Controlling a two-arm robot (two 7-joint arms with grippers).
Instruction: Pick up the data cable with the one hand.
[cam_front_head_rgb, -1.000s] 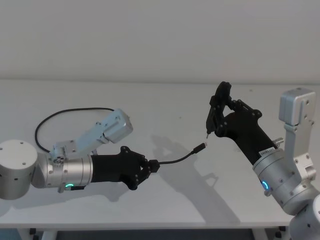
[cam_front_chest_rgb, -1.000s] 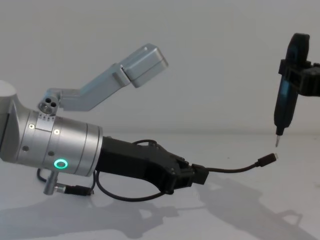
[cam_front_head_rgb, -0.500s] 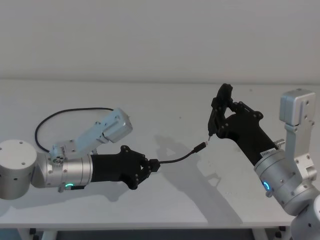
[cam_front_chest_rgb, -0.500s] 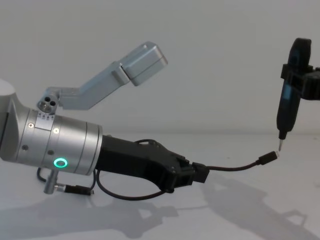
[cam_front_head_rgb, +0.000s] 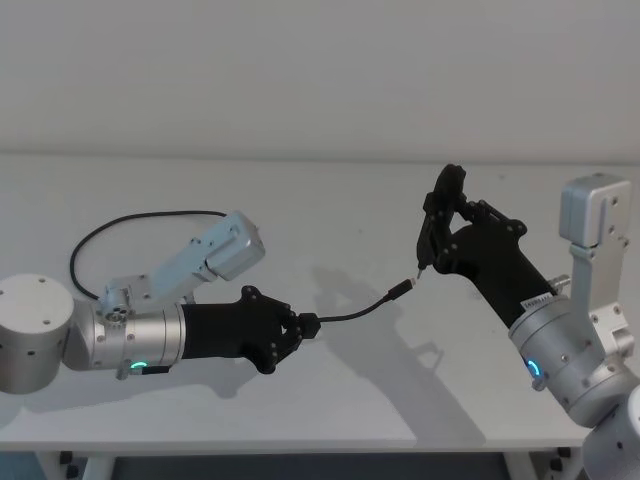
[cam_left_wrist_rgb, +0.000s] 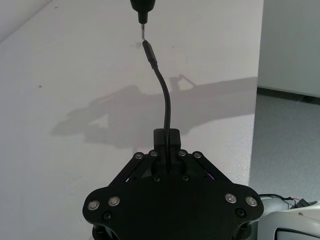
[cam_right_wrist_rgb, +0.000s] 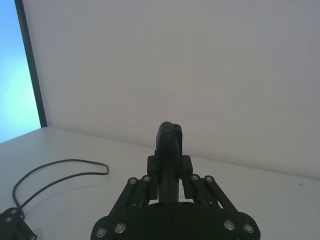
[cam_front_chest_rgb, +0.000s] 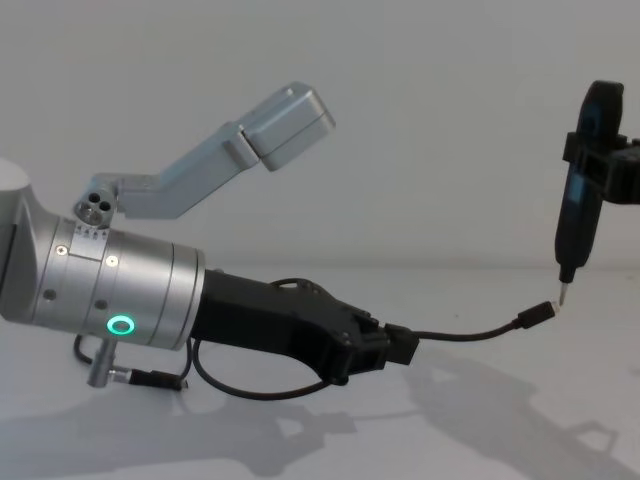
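Right tool (cam_front_head_rgb: 436, 228) dipped; data cable (cam_front_head_rgb: 355, 311) juts rightward from left tool (cam_front_head_rgb: 300, 328).

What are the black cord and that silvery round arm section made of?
The data cable, pinched in the left gripper, looks rubber- or plastic-sheathed: matte black, bending in a soft curve. The silver wrist behind looks like brushed metal, probably aluminium: dull even sheen, small screws. The right gripper holds a black pin-tipped tool near the plug.

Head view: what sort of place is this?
Probably a robotics lab test bench: a plain white table against a blank white wall, with the left gripper shut on the data cable and the right gripper holding a pin-tipped tool.
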